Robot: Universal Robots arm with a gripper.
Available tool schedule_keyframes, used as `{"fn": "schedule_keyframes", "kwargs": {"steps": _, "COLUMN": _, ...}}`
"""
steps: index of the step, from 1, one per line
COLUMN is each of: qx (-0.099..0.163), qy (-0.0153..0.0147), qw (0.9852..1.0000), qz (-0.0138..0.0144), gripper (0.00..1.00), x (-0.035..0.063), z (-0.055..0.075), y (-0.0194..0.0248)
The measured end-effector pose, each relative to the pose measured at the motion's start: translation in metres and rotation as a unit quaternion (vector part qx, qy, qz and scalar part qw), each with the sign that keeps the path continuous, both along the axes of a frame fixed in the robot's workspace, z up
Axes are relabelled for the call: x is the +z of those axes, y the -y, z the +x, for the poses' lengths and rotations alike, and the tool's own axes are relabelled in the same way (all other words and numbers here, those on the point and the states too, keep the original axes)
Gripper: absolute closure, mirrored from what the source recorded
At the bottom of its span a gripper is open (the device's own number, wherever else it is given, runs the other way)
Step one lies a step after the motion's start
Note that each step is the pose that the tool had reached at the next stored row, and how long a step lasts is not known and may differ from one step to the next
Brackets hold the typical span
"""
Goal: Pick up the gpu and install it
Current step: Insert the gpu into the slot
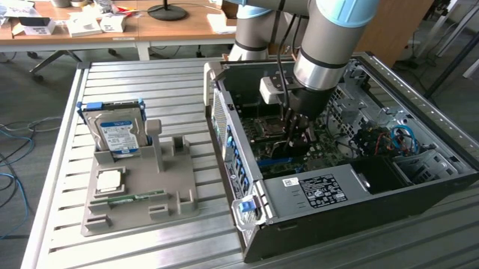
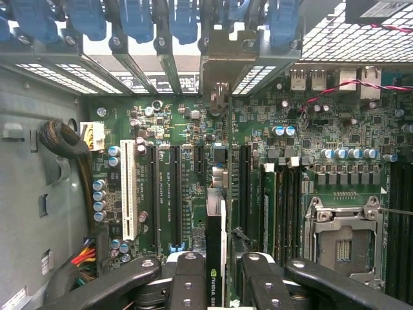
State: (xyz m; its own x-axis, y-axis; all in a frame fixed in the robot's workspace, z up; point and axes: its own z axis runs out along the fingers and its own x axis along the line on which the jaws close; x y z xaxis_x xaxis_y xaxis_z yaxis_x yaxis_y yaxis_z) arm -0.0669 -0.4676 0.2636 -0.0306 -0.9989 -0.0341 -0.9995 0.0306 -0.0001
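My pincer [image 2: 222, 268] is clamped on the gpu [image 2: 215, 226], which hangs edge-down inside the computer case [image 1: 337, 230] just above the motherboard [image 2: 161, 123], so I judge it best to hold the card upright, match its edge to the slot and press down evenly.

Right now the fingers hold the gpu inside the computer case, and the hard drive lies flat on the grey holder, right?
Not quite: the exterior view shows the hard drive standing upright in the grey holder. The fingers do hold the gpu inside the computer case.
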Motion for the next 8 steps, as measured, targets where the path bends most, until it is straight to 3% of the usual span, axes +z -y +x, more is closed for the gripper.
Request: {"fn": "schedule_keyframes", "kwargs": {"steps": 8, "qx": 0.000, "qy": 0.0000, "qw": 1.0000, "qz": -0.0001, "gripper": 0.74, "x": 0.0015, "z": 0.0000, "y": 0.0000}}
